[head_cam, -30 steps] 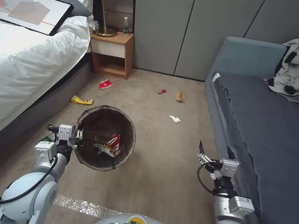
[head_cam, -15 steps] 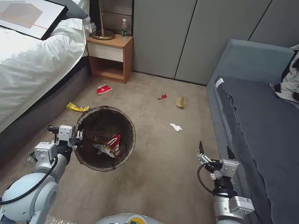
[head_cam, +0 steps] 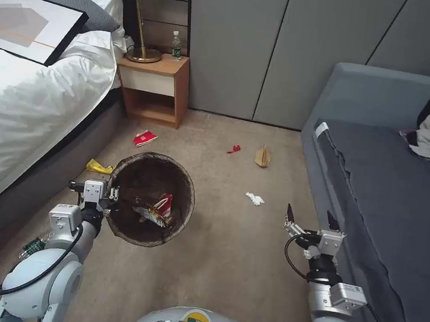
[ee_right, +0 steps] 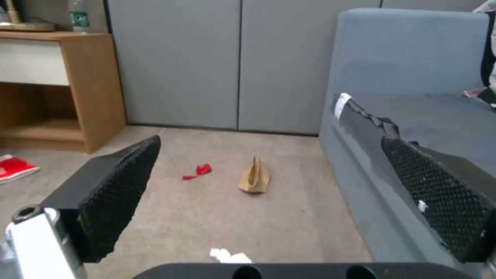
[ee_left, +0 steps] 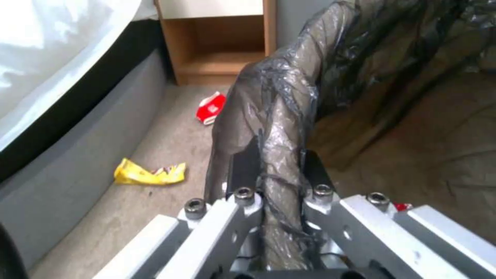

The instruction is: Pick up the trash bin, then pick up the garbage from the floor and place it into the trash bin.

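Note:
My left gripper [head_cam: 115, 193] is shut on the near-left rim of the trash bin [head_cam: 187, 181], holding it off the carpet; its fingers [ee_left: 245, 166] pinch the dark bag over the rim. Crumpled wrappers [head_cam: 156, 211] lie inside. My right gripper [head_cam: 309, 214] hangs open and empty beside the sofa. Garbage is scattered on the floor ahead: a red-and-white packet [head_cam: 145, 138], a yellow wrapper [head_cam: 98, 167] by the bed, a red scrap [head_cam: 234, 149], a brown paper bag [head_cam: 262, 157] and a white tissue [head_cam: 255, 199], the nearest to the right gripper.
A bed [head_cam: 25, 85] runs along the left and a grey sofa [head_cam: 389, 193] along the right. A wooden nightstand [head_cam: 154, 83] with a lamp and a water bottle [head_cam: 176, 45] stands at the back left, before grey wall panels. A green scrap [head_cam: 32, 245] lies beside my left arm.
The whole head view has shifted: the floor litter and furniture have slid toward me in the picture, so the camera has moved. Both grippers and the held bin keep their places.

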Tool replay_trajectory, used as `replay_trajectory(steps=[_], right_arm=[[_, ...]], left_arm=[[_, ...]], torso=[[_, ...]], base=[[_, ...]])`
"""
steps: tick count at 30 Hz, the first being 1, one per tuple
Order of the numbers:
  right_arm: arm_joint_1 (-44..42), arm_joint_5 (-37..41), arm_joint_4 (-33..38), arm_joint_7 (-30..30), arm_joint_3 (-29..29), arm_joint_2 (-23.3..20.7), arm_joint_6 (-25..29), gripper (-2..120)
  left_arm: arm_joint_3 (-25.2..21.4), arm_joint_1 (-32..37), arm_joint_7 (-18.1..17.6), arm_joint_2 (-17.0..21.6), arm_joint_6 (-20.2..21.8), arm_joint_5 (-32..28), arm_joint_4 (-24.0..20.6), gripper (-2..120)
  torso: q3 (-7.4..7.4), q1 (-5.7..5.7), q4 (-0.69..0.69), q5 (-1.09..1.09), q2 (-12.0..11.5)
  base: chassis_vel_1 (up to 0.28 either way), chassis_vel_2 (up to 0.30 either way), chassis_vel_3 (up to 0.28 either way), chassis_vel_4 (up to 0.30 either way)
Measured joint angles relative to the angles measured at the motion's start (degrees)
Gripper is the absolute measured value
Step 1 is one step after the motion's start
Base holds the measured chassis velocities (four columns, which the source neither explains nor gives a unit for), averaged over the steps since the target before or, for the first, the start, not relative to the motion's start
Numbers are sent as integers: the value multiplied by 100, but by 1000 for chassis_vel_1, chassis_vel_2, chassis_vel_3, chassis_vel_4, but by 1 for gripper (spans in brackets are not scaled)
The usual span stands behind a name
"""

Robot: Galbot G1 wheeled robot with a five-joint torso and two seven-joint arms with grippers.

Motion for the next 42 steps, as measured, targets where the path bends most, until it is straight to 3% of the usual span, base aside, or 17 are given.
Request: replay_trajectory(steps=[42], right_arm=[[-45,24,-8,-57,65,18,54,100]], left_arm=[[10,-23,-2,-6,0,5,1,3]], torso=[[0,0,0,-1,0]], base=[[-149,150,147,-149]])
